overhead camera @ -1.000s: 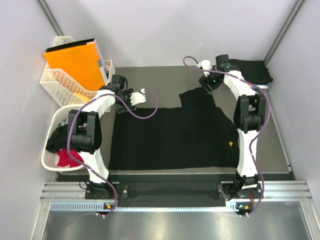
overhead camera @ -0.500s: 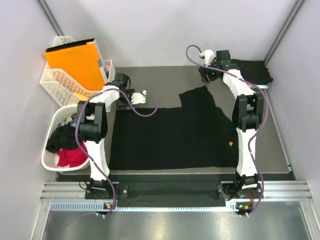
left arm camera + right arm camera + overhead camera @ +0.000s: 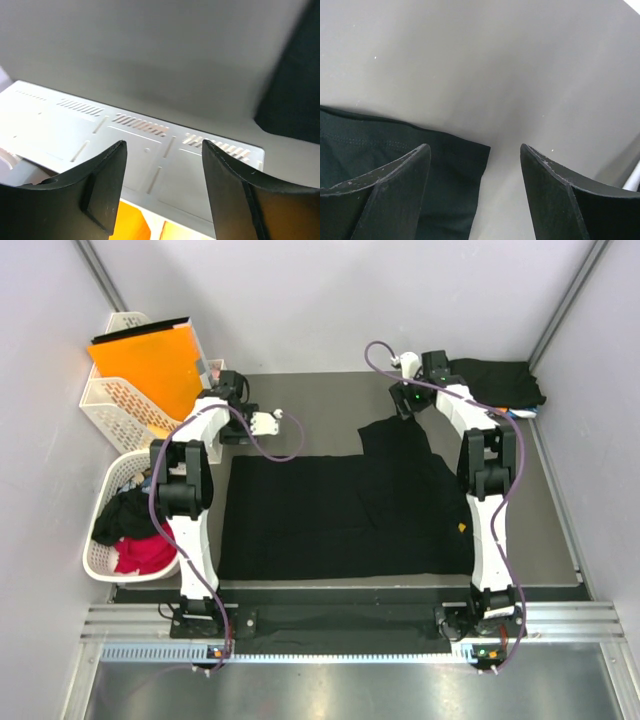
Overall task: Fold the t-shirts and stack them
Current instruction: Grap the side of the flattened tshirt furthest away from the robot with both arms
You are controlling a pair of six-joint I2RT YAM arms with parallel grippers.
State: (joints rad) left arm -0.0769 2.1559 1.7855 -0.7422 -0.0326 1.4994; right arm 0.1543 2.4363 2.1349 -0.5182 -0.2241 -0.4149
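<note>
One black t-shirt (image 3: 330, 515) lies spread at centre, not yet folded. A black pile (image 3: 505, 380), seemingly folded, sits at 1 o'clock. More shirts (image 3: 135, 530) wait in the basket (image 3: 98, 562) at 9. The left gripper (image 3: 164, 150) and right gripper (image 3: 475, 150) gape, empty.

Left gripper (image 3: 162, 150) — jaws parted; right gripper (image 3: 475, 150) — likewise; both arms outstretched toward far table (image 3: 320, 400) edge.

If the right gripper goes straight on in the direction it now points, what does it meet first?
Probably the corner of the black t-shirt, lying just ahead between the open jaws of the right gripper. The bare table begins right beside that corner, so it may land there instead.
</note>
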